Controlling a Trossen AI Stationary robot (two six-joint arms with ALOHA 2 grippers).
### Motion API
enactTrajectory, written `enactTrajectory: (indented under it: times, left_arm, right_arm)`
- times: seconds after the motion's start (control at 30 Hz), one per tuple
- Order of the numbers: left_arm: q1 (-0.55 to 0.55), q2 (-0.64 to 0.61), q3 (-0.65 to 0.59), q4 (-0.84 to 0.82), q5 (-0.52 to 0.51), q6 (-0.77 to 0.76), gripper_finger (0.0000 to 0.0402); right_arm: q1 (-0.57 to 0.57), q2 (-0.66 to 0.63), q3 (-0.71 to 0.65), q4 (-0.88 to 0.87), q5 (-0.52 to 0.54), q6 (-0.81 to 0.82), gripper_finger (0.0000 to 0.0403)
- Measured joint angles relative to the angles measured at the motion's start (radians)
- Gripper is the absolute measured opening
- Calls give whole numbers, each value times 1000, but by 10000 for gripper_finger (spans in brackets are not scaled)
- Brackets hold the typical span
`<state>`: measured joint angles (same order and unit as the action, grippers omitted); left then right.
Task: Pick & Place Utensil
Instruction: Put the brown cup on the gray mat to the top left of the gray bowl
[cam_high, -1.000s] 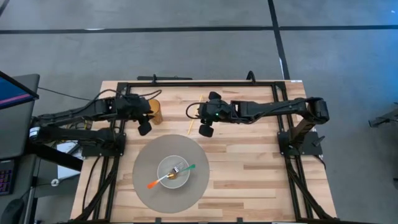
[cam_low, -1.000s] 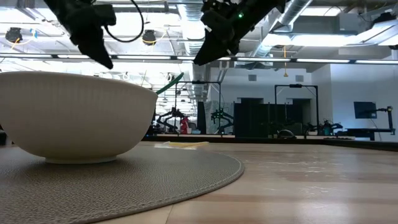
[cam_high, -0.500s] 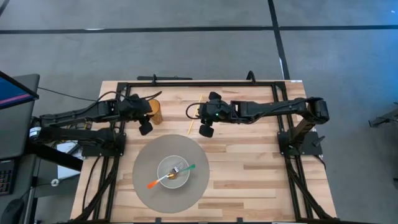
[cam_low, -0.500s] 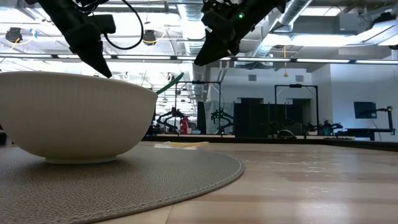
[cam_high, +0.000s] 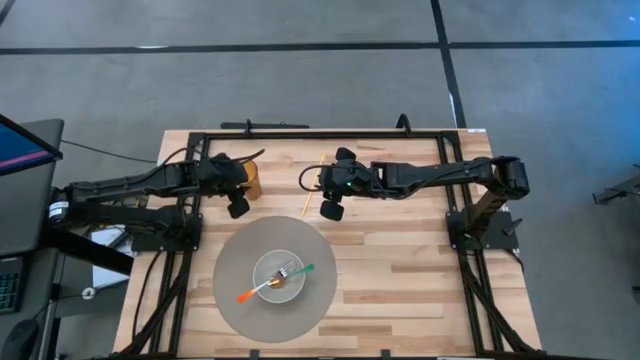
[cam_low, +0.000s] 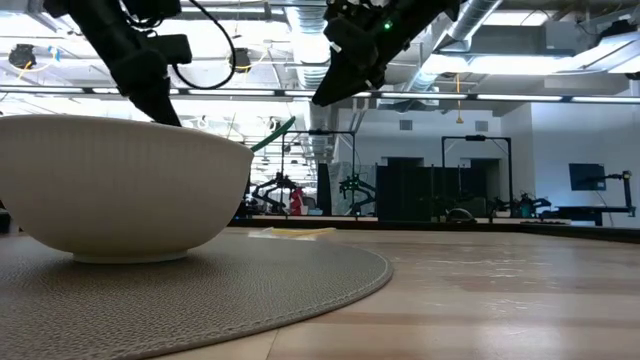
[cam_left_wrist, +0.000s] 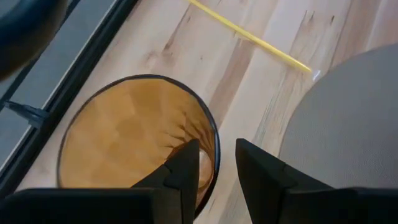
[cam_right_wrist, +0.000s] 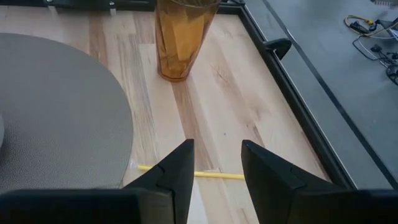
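Observation:
A white bowl (cam_high: 278, 279) stands on a round grey mat (cam_high: 240, 255). An orange-handled utensil (cam_high: 244, 296) and a green-handled one (cam_high: 304, 269) lie in it, handles over the rim. An amber cup (cam_high: 250, 180) stands upright at the far left. My left gripper (cam_left_wrist: 217, 152) is open above the cup's near rim (cam_left_wrist: 213, 140), one finger over the opening and one outside it. My right gripper (cam_right_wrist: 217, 152) hangs open above a thin yellow stick (cam_right_wrist: 193, 174) that lies flat on the wood.
A black frame (cam_high: 320, 133) runs along the table's far edge and down both sides by the arm bases. Bare wood (cam_high: 400, 270) lies to the right of the mat. In the low view the bowl (cam_low: 110, 185) fills the left foreground.
My left gripper has sunk a little and edged toward the amber cup, staying open. The right arm and all the objects have kept still.

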<state>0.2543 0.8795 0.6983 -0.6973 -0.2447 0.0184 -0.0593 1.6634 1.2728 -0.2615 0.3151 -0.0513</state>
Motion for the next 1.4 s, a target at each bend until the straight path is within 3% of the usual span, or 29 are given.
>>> enactTrajectory:
  times: [0.37,0.63,0.77,1.07,1.23,1.4]
  left_arm:
    - [0,107,0,5,0,3,100]
    - [0,95,-2,3,-1,4,15]
    - [-23,56,1,-1,0,4,22]
    - [-282,10,68,-22,137,-154,12]
    - [-472,55,69,-68,160,-311,24]
    - [-590,119,72,-99,165,-451,17]
  right_arm:
    - [0,0,0,0,0,0,126]
    - [0,0,0,0,0,0,126]
    - [0,0,0,0,0,0,126]
    - [0,0,0,0,0,0,126]
    - [0,0,0,0,0,0,126]
    - [0,0,0,2,-1,0,126]
